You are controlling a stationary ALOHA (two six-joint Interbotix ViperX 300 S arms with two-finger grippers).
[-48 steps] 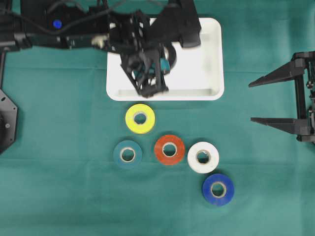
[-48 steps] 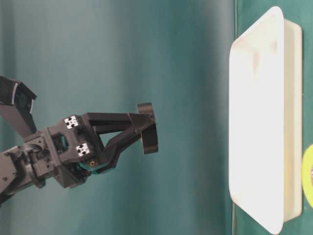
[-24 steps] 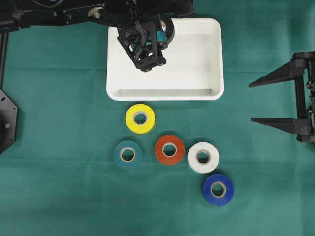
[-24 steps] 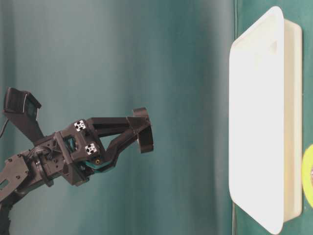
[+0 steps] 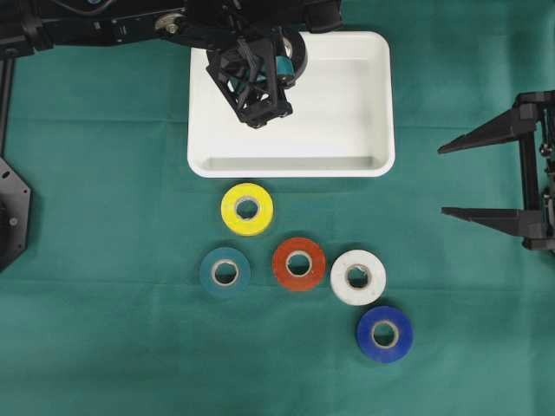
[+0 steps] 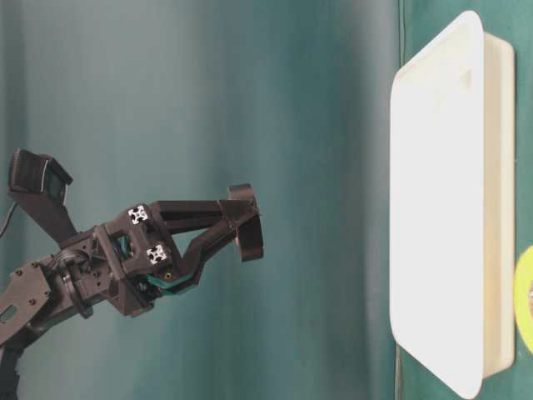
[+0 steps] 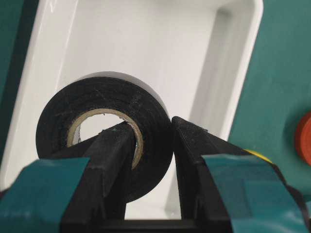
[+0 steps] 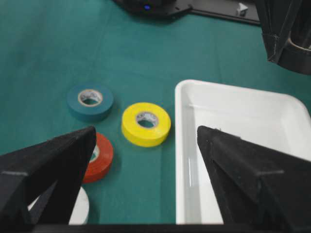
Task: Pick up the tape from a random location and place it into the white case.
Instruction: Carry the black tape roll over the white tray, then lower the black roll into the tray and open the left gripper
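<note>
Black tape pinched in left pincer above white case, right pincer wide, empty

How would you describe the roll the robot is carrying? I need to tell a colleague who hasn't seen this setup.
Find the white case at the top of the green cloth. Above its left part hangs the left gripper, shut on the black tape roll, one finger through its cardboard core. It is the only black roll; the coloured rolls all lie flat on the cloth below the case.

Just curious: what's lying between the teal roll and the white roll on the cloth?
The red roll sits between the teal roll and the white roll, apart from the teal one, as the overhead view shows.
</note>
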